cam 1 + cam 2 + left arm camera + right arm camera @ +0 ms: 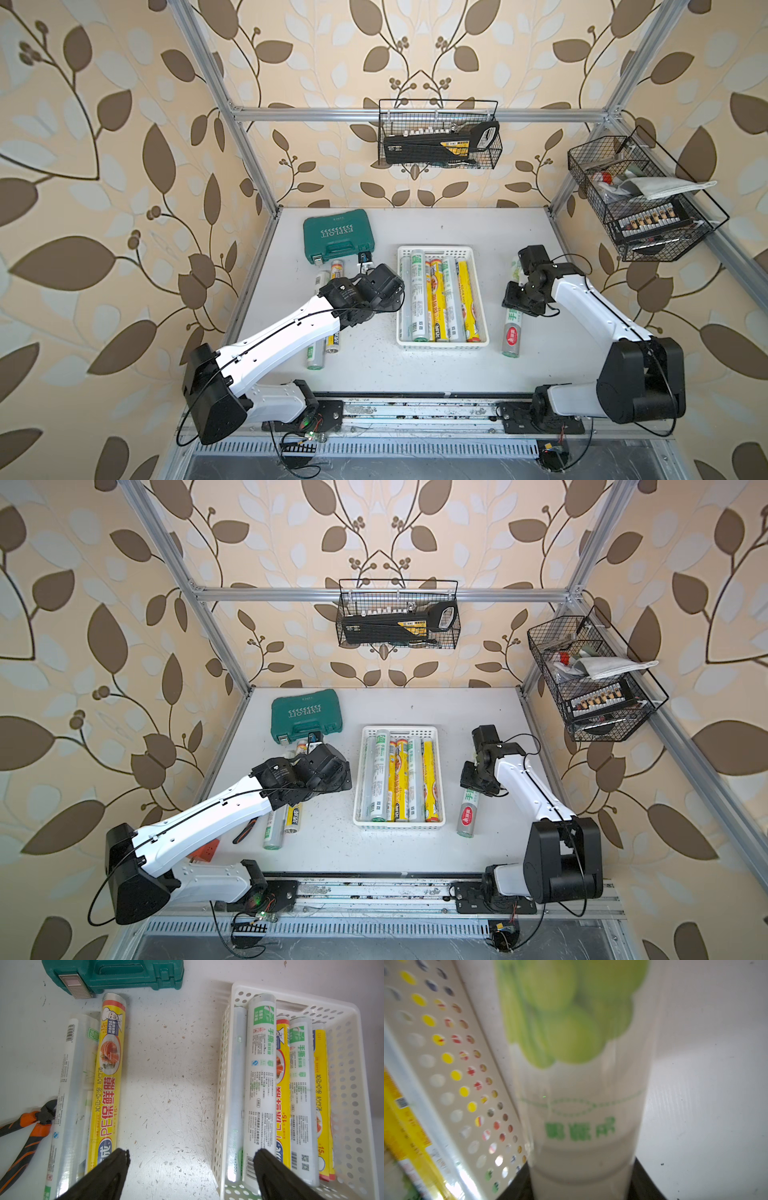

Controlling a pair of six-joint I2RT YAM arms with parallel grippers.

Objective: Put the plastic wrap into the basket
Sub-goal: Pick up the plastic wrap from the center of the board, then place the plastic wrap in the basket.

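1. Your right gripper (515,300) is clamped across the loose roll (512,332), which is lifted above the table (374,365) just right of the basket (435,248). In the right wrist view its fingers (645,1180) hug both sides of that roll, and the green fruit print is blurred.
2. Your left gripper (191,1155) stands wide apart (both top views bury it under the wrist). Only bare table shows between its fingers (118,1159), with the basket on one side and two rolls on the other.
3. Your basket holds six rolls (436,299) side by side, lengthwise. The left wrist view crops its near corner.
4. You get the tool case (116,974) only in part from the left wrist, but whole in both top views.
5. Your left arm (291,328) covers the middles of the yellow roll (108,1074) and the silver roll (70,1084) in both top views.
6. You see the pliers (27,1126) just beside the silver roll from the left wrist. In a top view (245,831) only their tip peeks out.
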